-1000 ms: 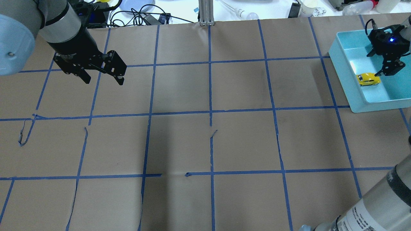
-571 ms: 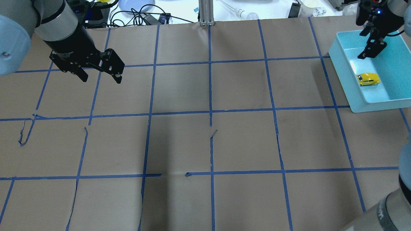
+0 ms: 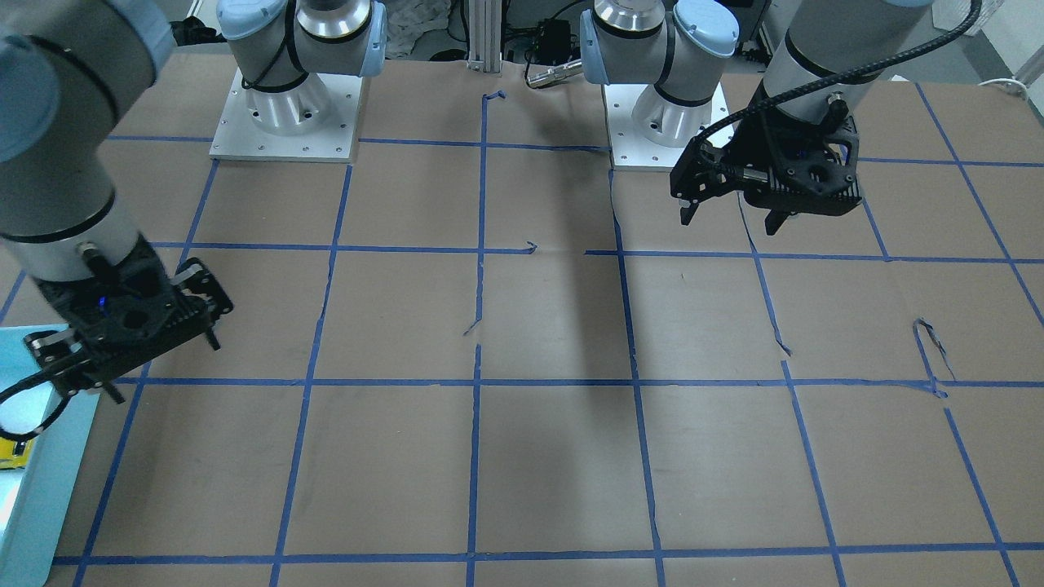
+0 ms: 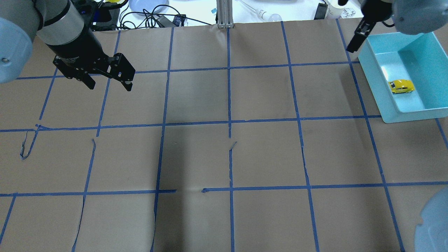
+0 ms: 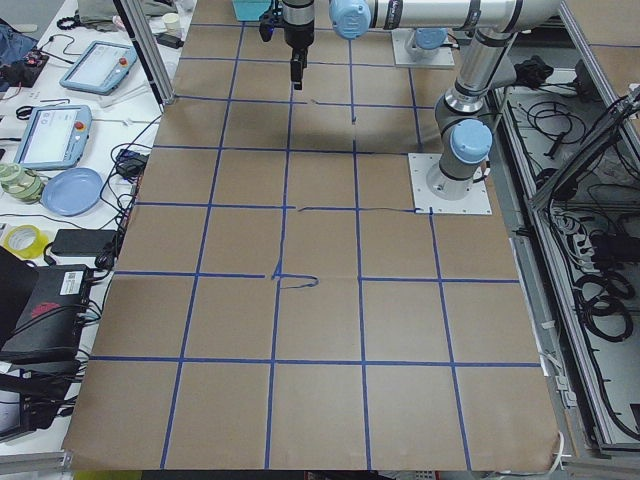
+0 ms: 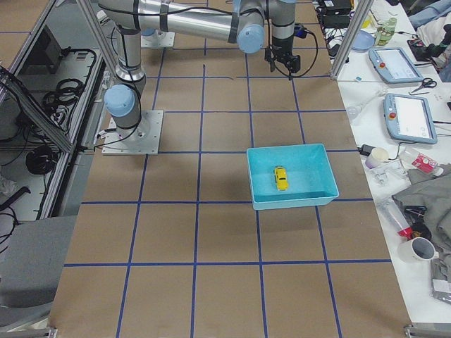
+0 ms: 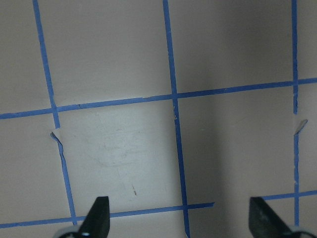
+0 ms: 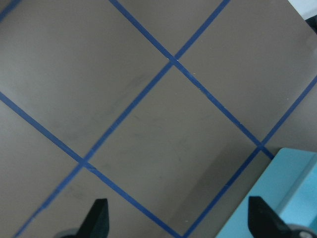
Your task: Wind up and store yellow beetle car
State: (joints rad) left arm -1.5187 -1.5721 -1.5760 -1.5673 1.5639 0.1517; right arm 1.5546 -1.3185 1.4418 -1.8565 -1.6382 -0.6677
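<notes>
The yellow beetle car point(image 4: 401, 86) lies free inside the teal bin point(image 4: 416, 114) at the table's far right, near the bin's left wall. It also shows in the exterior right view point(image 6: 280, 177) and at the front-facing view's left edge point(image 3: 10, 452). My right gripper point(image 3: 163, 367) is open and empty. It hangs high beside the bin's far left corner, clear of the car; its wrist view point(image 8: 179, 220) shows bare paper and a bin corner point(image 8: 285, 198). My left gripper point(image 4: 110, 85) is open and empty over the far left of the table point(image 7: 181, 220).
Brown paper with a blue tape grid, torn in places point(image 4: 26, 147), covers the table. A metal post point(image 4: 224, 14) stands at the far edge. Cables, a blue plate point(image 4: 148, 5) and a bulb point(image 4: 274, 16) lie beyond it.
My right gripper has risen out of the bin and moved left past its corner, leaving the car inside. My left gripper has stayed in place.
</notes>
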